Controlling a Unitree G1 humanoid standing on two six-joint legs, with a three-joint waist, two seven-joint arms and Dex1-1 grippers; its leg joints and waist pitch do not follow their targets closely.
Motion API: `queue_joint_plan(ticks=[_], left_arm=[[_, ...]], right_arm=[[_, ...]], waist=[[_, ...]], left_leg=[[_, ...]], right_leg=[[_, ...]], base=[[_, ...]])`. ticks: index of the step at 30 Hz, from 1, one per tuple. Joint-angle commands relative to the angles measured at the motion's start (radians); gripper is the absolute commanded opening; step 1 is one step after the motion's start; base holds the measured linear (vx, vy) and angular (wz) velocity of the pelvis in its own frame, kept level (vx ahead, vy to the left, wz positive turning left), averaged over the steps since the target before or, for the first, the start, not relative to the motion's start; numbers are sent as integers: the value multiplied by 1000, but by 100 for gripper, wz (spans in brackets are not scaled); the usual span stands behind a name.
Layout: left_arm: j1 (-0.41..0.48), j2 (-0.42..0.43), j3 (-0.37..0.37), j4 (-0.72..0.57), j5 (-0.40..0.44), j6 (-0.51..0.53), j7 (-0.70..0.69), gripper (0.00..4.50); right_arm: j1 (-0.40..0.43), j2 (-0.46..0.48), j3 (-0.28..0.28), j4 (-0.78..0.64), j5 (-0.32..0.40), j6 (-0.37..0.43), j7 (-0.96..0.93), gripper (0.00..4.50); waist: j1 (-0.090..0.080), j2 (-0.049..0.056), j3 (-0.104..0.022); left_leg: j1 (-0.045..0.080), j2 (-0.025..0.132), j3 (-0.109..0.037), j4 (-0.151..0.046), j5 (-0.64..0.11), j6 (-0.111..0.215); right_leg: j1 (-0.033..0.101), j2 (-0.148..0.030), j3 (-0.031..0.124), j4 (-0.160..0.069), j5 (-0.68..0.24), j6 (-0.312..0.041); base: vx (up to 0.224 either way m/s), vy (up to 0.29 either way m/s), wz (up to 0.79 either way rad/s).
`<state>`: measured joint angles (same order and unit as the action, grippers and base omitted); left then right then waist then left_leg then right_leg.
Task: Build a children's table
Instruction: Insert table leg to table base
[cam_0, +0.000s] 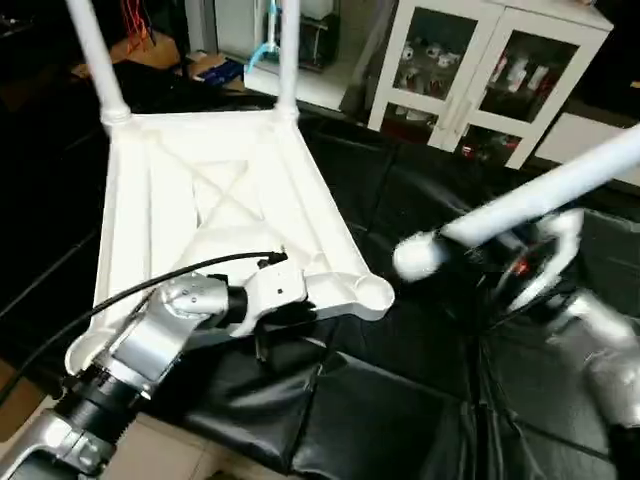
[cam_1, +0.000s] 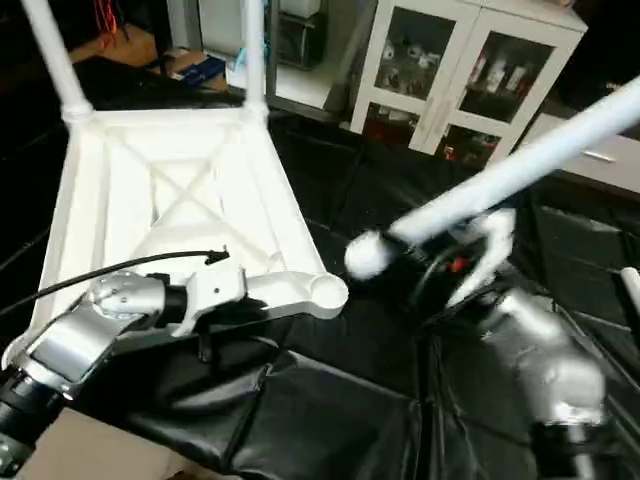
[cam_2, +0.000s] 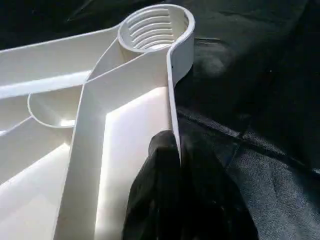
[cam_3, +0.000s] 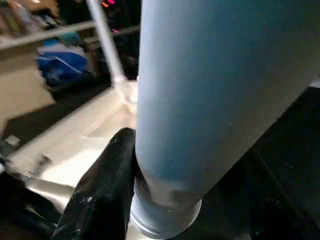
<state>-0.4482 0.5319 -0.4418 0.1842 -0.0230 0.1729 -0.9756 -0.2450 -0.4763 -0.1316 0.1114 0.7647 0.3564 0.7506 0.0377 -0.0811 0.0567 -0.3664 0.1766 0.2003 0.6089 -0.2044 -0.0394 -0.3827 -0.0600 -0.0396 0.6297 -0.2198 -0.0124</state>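
Over on our left, the white table top (cam_0: 215, 190) lies upside down on the black padded worktop (cam_0: 400, 400), its X-shaped ribs facing up. Two white legs (cam_0: 95, 55) already stand in its far corner sockets, rising out of the head camera's view. Our left gripper (cam_2: 172, 165) is pinched shut on the top's rim along the near edge, its black fingers (cam_2: 200, 200) clamped on either side of the thin wall, just beside the empty threaded corner socket (cam_2: 156, 27). Moving right, a third leg (cam_0: 540, 195) hangs above the worktop, tilted, with its rounded threaded end (cam_0: 420, 255) pointing down toward that empty socket but apart from it. Our right gripper (cam_1: 450, 265) has hold of this leg close to that end; in the right wrist view a black finger (cam_3: 102, 192) presses against the leg's side. Behind the worktop on the right stands a white cabinet with glass doors (cam_0: 480, 70).
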Motion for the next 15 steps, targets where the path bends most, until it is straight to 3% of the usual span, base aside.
queue_joint_plan(ticks=[1,3,4,5,6,8,11,13,15], left_arm=[[-24,-9,-31,6,17,-69,-39,0],[-28,-12,-27,29,11,-116,-57,0],[-33,-25,-8,42,-12,-170,-73,0],[-40,-36,8,48,-26,-194,-71,0],[-44,-42,25,40,-61,-189,-101,27],[-50,-47,63,18,-128,-152,-145,55],[-66,-44,127,-14,-214,-97,-177,58],[-87,-30,194,-49,-294,-18,-196,92],[-134,-14,274,-35,-360,54,-178,97]], right_arm=[[-20,-27,-23,-46,57,65,24,191],[-36,-40,-38,-69,103,121,40,190],[-56,-54,-42,-84,130,156,58,190],[-66,-63,-34,-90,122,160,69,189],[-74,-68,-27,-93,112,161,76,189],[-91,-76,-16,-93,86,158,76,189],[-122,-80,-17,-82,58,152,52,189],[-152,-94,-9,-67,9,143,15,188],[-167,-129,31,-69,-73,126,4,188]], waist=[[-2,14,-65],[0,15,-67],[-1,9,-67],[2,11,-67],[2,12,-66],[4,12,-68],[13,10,-69],[11,8,-66],[10,11,-64]], left_leg=[[22,63,-26,-69,-83,33],[23,65,-25,-68,-72,39],[20,64,-25,-68,-68,44],[20,63,-25,-67,-66,46],[22,64,-24,-67,-69,42],[22,64,-24,-67,-53,36],[24,64,-20,-66,-39,29],[21,59,-19,-66,-40,16],[20,55,-19,-63,-60,7]], right_leg=[[39,-78,50,-64,1,-234],[37,-78,49,-61,18,-239],[40,-78,49,-61,19,-244],[40,-80,49,-61,17,-244],[37,-79,48,-62,12,-242],[37,-80,48,-57,21,-246],[36,-81,47,-52,55,-269],[37,-78,46,-50,43,-274],[39,-76,48,-55,10,-262]], base=[[0,0,0],[0,0,0],[0,0,0],[0,0,0],[0,0,0],[0,0,0],[0,0,0],[0,0,0],[0,0,0]])
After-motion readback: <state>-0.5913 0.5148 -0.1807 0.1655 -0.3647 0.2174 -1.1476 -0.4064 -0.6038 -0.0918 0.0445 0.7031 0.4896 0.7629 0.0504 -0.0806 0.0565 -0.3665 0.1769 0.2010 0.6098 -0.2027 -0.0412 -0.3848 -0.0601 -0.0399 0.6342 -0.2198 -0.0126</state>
